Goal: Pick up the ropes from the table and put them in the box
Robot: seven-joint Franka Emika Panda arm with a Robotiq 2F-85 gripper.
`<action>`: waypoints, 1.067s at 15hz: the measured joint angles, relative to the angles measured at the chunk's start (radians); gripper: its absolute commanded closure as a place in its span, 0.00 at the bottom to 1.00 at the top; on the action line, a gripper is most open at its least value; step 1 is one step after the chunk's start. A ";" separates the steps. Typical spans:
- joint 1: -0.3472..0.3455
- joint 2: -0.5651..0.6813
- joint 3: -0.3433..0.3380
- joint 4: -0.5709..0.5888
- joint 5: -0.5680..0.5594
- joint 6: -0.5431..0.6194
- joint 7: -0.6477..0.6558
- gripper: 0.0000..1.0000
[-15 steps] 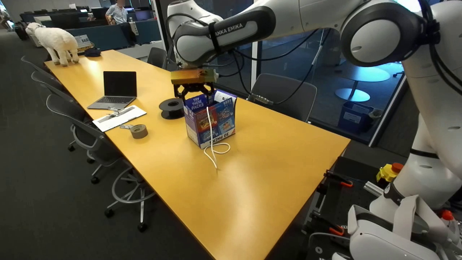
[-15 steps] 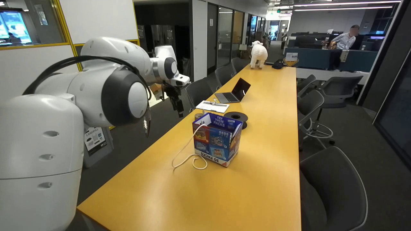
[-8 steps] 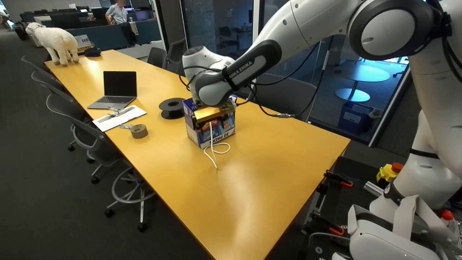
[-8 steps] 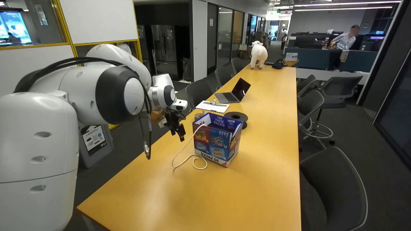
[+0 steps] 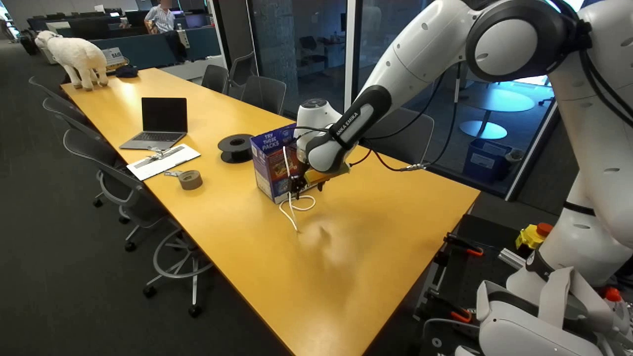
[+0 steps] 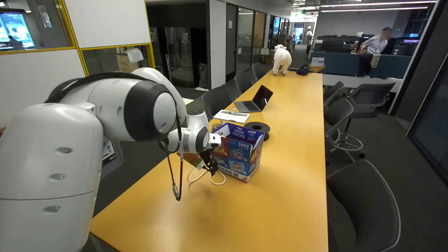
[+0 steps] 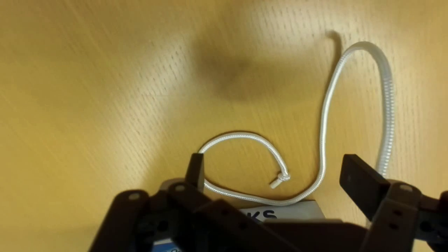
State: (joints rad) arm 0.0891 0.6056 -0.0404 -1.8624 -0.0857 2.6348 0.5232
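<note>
Wrist view. The gripper [image 7: 274, 163] occupied the lower part of my picture, jaws wide apart, nothing clamped between them. I identified one rope [image 7: 322, 147], not several. Its loop, with a knotted end, lay on the table [image 7: 105, 105], between the fingertips as this camera saw it; from there a run led to a bend that arched clear of the surface. The box [image 7: 297, 211] showed its bottom strip just beside the loop; I could not confirm contact.

Handling, as I judged it: light, pliable, not fragile. The braided sheath looked smooth enough to slide in a loose grip, and the arched bend suggested some spring. Preferred hold: the run between loop and bend, away from the box. Alternative: close to the knot, which should have acted as a stop. Avoid the stretch beside the box, where a pad could have caught the wall.

In an exterior view, the rope's upper run [image 5: 285, 163] rose in front of the box to its rim, crossed lower down by the gripper. I could not see whether its end dropped inside.

In an exterior view, the arm [image 6: 113, 110] hid most of that run. The box stood upright, its inner back panel [image 6: 247, 132] exposed. Jaw spacing could not be read there.
</note>
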 measured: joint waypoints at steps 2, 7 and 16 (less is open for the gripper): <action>-0.047 0.025 0.026 -0.003 0.060 0.045 -0.130 0.00; -0.128 0.048 0.093 0.013 0.154 0.069 -0.361 0.00; -0.216 0.147 0.168 0.136 0.191 0.010 -0.666 0.00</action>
State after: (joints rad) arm -0.1267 0.7524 0.1281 -1.7261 0.1056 2.6449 -0.1431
